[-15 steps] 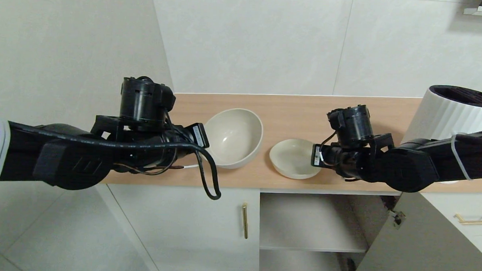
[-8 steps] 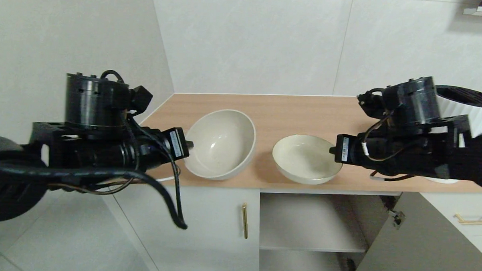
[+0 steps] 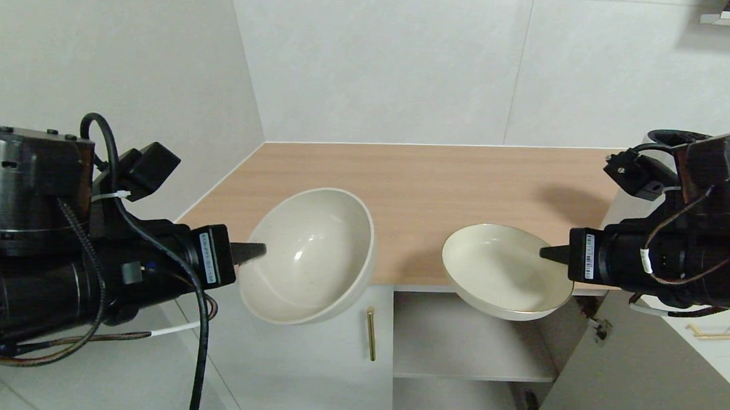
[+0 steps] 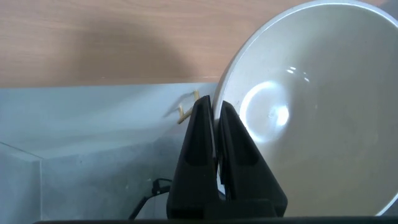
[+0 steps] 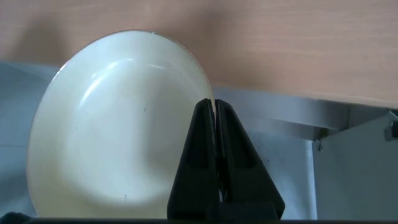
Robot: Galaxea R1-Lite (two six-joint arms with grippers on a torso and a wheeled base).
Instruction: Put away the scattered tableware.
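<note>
The left gripper [image 3: 251, 249] is clamped narrow on the rim of a deep bowl [image 3: 308, 257], seen from the head camera. It holds the bowl tilted in the air at the front edge of a wooden counter [image 3: 426, 177]. The bowl's lower half hangs in front of a closed white cabinet door [image 3: 311, 361], just beside that door's brass handle [image 3: 370, 334].

On the other side, the right gripper [image 3: 548, 252] pinches the rim of a shallow bowl [image 3: 502, 270]. This bowl also sits off the counter's front edge, above an open cabinet bay with a pale shelf [image 3: 463, 336] inside. The two bowls are well apart, their open sides turned up.

From the left wrist, the left gripper [image 4: 216, 112] has its two black fingers nearly together, with the deep bowl's [image 4: 311, 106] thin rim between them. The counter [image 4: 93, 37] runs behind. A small gold fitting [image 4: 186, 112] beside the fingers may be a cabinet handle, though the view is too poor to be sure.

From the right wrist, the right gripper [image 5: 214, 109] is likewise closed tight on the edge of the shallow bowl [image 5: 118, 124]. The bowl's glossy cream inside faces the camera, and the counter [image 5: 280, 43] lies beyond it.
</note>
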